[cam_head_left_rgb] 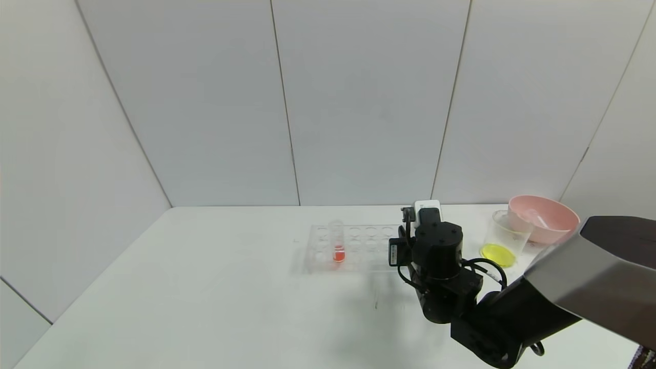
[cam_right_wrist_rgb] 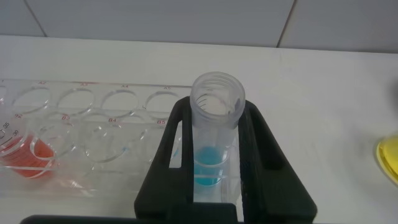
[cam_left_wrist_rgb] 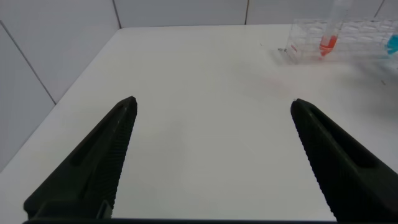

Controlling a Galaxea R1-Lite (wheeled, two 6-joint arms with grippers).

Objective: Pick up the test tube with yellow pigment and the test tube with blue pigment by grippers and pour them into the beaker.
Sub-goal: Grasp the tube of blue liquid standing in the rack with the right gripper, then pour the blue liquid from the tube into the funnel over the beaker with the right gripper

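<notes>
Upright in the rack point(cam_right_wrist_rgb: 93, 124), the test tube with blue pigment point(cam_right_wrist_rgb: 214, 140) is clenched by the right end effector point(cam_right_wrist_rgb: 214, 180). Yellow liquid is held in the beaker point(cam_head_left_rgb: 505, 237). The left end effector point(cam_left_wrist_rgb: 211, 155) is spread open over the tabletop point(cam_left_wrist_rgb: 205, 93).

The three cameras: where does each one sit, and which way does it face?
Head view: high, facing down; right gripper at the clear rack, beaker, pink bowl.
Left wrist view: low over the table, between open fingers.
Right wrist view: fingers around the blue tube.
All views share the orange-red tube.
</notes>
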